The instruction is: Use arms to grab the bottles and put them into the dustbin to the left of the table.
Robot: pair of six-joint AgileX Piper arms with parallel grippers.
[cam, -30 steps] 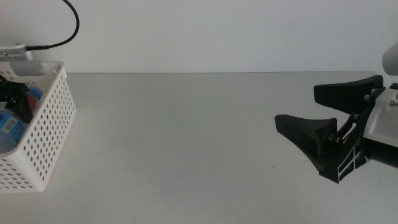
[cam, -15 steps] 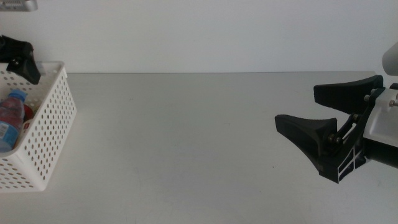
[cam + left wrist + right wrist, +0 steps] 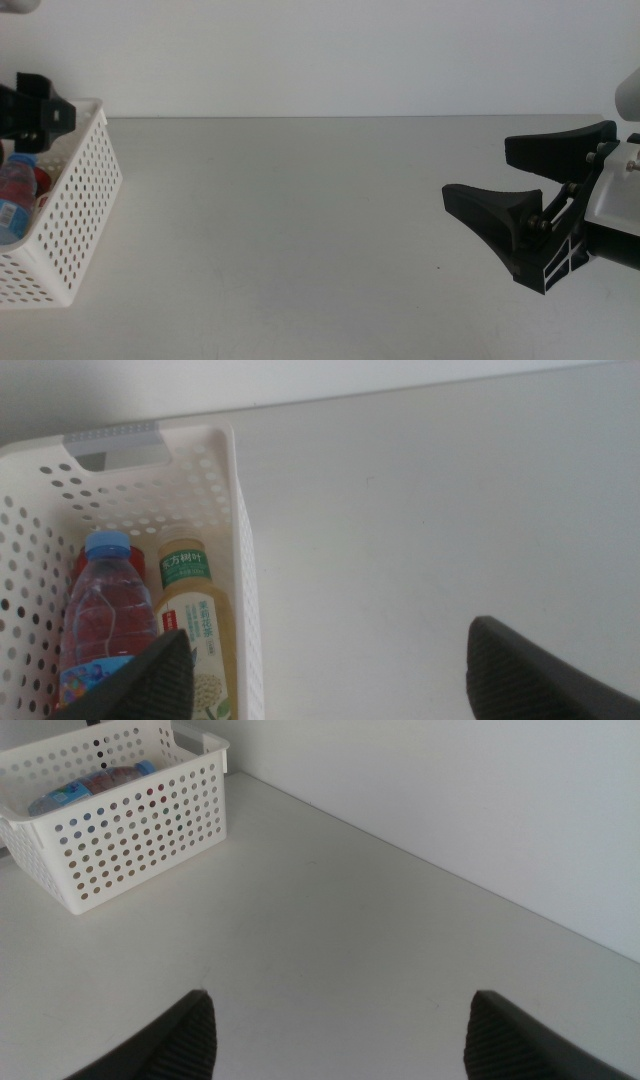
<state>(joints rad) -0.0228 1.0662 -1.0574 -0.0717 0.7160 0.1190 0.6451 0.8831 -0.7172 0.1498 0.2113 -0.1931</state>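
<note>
Water bottle (image 3: 98, 610), pale-yellow drink bottle (image 3: 195, 625) and red can (image 3: 41, 179) lie inside the perforated dustbin (image 3: 80, 215); left gripper (image 3: 38, 117) hovers above it, jaws spread and empty; right gripper (image 3: 525, 215) waits open over the table (image 3: 300, 220).

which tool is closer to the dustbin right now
Left. The left tool hangs open just above the dustbin rim; the right tool, also open, sits far across the table.
</note>
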